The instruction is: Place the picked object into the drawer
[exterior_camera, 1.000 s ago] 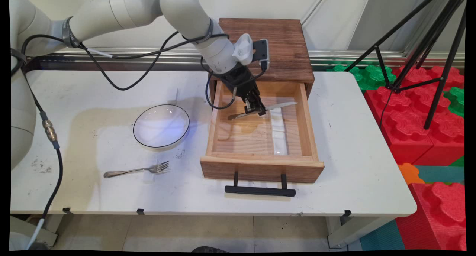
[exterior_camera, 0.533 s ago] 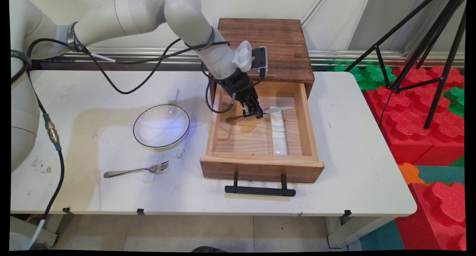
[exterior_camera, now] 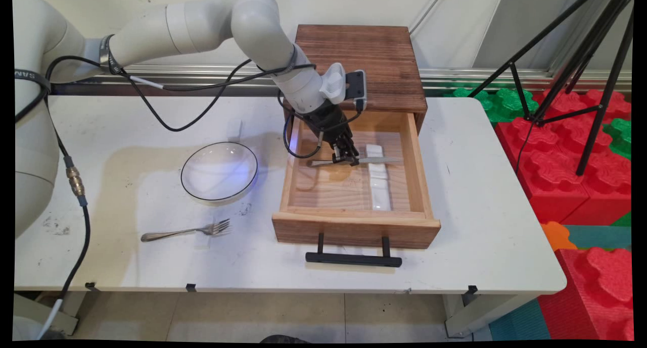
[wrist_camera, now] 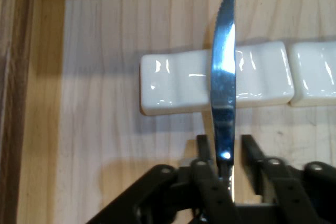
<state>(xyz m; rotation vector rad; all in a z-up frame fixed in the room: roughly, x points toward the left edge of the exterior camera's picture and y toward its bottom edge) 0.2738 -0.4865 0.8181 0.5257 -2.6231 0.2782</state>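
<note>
Black gripper (exterior_camera: 346, 159) clamps a table knife (exterior_camera: 376, 160) by its handle, low inside the open wooden drawer (exterior_camera: 356, 221), blade across a white rest (wrist_camera: 178, 85). Bowl (exterior_camera: 219, 171) and fork (exterior_camera: 186, 231) lie left, on the table (exterior_camera: 480, 196).

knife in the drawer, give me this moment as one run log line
gripper: shut on knife | knife: level, blade over white rest | place: inside open drawer | table: bowl, fork left of drawer
</note>
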